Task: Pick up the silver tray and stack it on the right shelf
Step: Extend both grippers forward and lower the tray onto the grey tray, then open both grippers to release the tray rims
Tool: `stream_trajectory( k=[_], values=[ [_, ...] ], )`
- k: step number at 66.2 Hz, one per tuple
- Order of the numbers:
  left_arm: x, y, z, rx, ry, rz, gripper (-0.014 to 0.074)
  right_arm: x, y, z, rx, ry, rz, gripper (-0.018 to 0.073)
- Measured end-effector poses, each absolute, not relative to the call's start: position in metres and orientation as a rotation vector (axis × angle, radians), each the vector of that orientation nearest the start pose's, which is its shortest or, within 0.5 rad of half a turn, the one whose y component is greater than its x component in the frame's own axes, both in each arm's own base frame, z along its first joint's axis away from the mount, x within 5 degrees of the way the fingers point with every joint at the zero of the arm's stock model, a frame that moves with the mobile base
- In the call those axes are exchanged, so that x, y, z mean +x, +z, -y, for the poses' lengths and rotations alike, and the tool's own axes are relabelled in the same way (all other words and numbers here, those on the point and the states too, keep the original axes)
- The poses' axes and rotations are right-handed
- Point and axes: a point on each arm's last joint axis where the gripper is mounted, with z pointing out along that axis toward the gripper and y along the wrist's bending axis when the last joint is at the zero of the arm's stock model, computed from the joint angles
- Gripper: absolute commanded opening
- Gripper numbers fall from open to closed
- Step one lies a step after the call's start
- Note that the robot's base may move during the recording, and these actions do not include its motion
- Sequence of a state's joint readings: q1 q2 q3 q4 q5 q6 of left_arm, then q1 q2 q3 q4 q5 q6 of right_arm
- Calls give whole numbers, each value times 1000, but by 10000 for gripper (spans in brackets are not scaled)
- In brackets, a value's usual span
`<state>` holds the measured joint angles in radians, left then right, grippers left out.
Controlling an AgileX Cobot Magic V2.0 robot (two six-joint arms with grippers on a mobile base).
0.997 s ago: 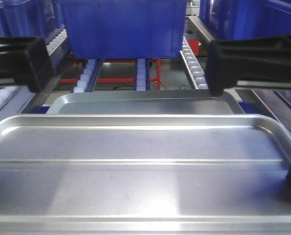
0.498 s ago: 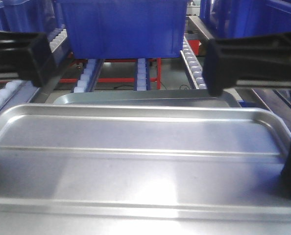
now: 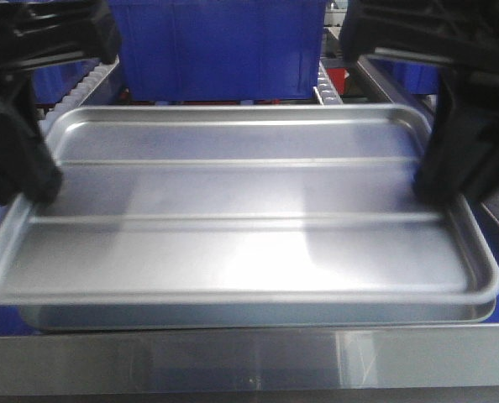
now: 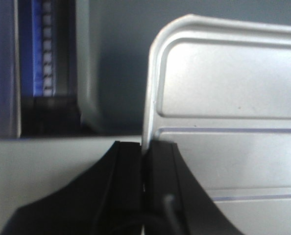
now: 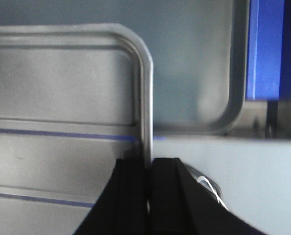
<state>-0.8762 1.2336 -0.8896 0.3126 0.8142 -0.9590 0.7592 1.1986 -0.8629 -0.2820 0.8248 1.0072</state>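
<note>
Just behind the flat steel bar [image 3: 249,361], the silver tray [image 3: 249,201] lies level over a second grey tray [image 3: 233,316]; I cannot tell whether they touch. The left gripper [image 4: 144,152] pinches the silver tray's left rim and the right gripper [image 5: 149,165] pinches its right rim. A blue bin [image 3: 224,50] stands beyond the silver tray.

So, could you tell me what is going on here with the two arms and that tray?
Both arms hold the silver tray between them: the left gripper is clamped on its left rim, the right gripper on its right rim. The tray is level, directly over a larger grey tray on the roller shelf, in front of a blue bin. Whether it rests on that tray yet is unclear.
</note>
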Motion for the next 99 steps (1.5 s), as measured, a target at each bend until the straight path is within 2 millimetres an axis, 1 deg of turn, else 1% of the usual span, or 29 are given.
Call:
stream_trajectory(
  k=[9, 18, 32, 45, 57, 92, 96, 99],
  values=[
    [188, 272, 171, 107, -320, -2573, -99, 199, 275, -135, 163, 305, -2581, 60],
    [210, 260, 179, 102, -312, -2573, -99, 219, 262, -132, 150, 274, -2576, 60],
    [242, 238, 190, 106, -220, -2617, -99, 248, 239, -140, 130, 234, -2595, 60],
    [258, 218, 200, 136, -158, -2649, -100, 269, 215, -149, 118, 169, -2652, 60],
    [265, 206, 204, 145, -134, -2670, -100, 273, 208, -150, 112, 150, -2667, 60],
    [266, 206, 205, 146, -138, -2668, -99, 273, 208, -150, 105, 145, -2666, 60],
    [266, 206, 205, 145, -138, -2668, -99, 273, 208, -150, 105, 145, -2666, 69],
    [266, 206, 205, 145, -138, -2668, -99, 273, 208, -150, 105, 145, -2666, 93]
  ],
)
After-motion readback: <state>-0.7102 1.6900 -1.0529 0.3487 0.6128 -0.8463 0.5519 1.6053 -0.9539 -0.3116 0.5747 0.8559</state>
